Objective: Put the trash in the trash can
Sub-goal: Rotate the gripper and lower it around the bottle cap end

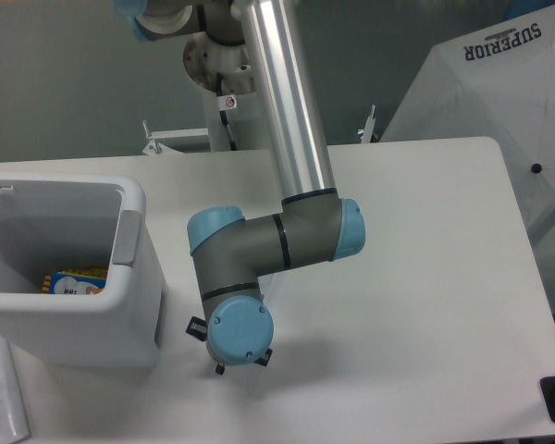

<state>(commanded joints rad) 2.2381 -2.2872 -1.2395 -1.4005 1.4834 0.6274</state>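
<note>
The fixed camera shows the arm's blue-capped wrist hiding the tool (233, 356) low over the white surface (425, 277); I cannot tell its opening or whether it holds anything. The grey trash can (129, 199) stands just left of it, a blue-and-yellow item inside. A pale piece shows outside, partly hidden behind the arm. Risk: the wrist could knock the bin's near wall when moving left.
</note>
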